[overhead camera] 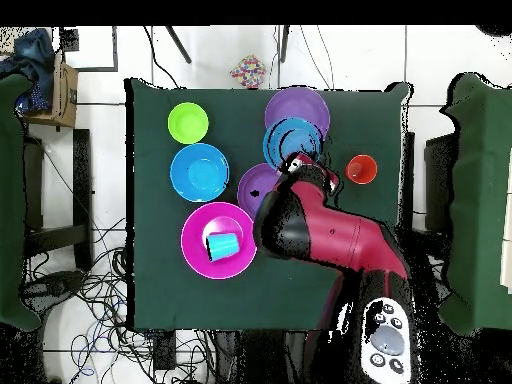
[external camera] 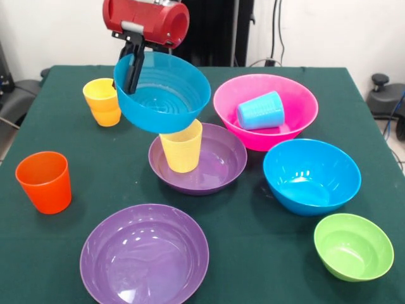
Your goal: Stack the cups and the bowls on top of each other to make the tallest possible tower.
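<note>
Tabletop (external camera: 253,253) is dark green cloth, matte; white wall and black cables behind it, pale tiled floor and more cables around it from overhead.

My gripper (external camera: 133,79) is clamped on the far-left rim of the small blue bowl (external camera: 166,95), one finger inside, holding it tilted in the air above the pale yellow ribbed cup (external camera: 182,147). That cup stands upright in the far purple bowl (external camera: 218,166), mid-table.

Second purple bowl (external camera: 144,254), wide and shallow, sits near-left. Big pink bowl (external camera: 285,101) at far right holds the light blue cup (external camera: 261,111) on its side. Big blue bowl (external camera: 311,175) right, small green bowl (external camera: 353,246) near-right. Orange cup (external camera: 44,181) left; amber-yellow cups (external camera: 102,101) nested, far left. All glossy plastic.
</note>
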